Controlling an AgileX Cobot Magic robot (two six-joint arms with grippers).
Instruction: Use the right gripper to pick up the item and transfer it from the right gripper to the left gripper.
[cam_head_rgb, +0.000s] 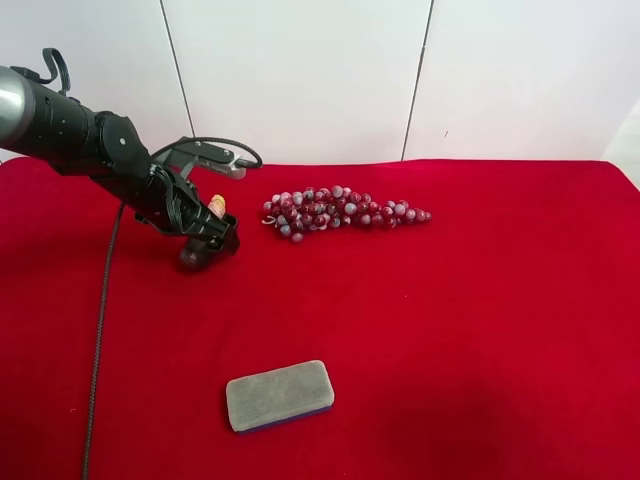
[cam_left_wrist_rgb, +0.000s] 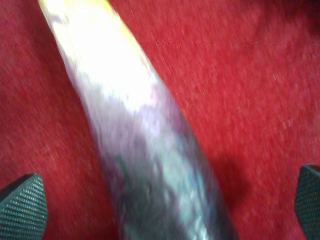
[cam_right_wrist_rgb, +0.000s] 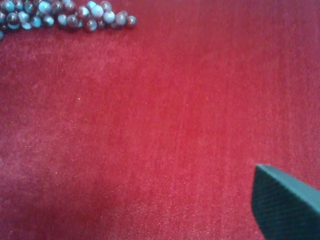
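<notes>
1. We judge the handover to be at its very end: the item (cam_left_wrist_rgb: 150, 145) lies between the spread fingertips (cam_left_wrist_rgb: 22, 205) of the left tool (cam_head_rgb: 205, 240), with neither pad touching it in the left wrist view
2. Seen from the high camera, the item rests low at the left tool's tip, its pale end (cam_head_rgb: 217, 205) up, on or just above the red counter (cam_head_rgb: 480, 320), near the grapes (cam_head_rgb: 340, 210); contact we cannot tell
3. The right tool (cam_right_wrist_rgb: 285, 200) shows only one finger corner over bare cloth; it stands open and carries nothing
4. The eraser (cam_head_rgb: 279, 395) lies well apart
5. Next, we think, the left arm should lift clear without nudging the item
</notes>
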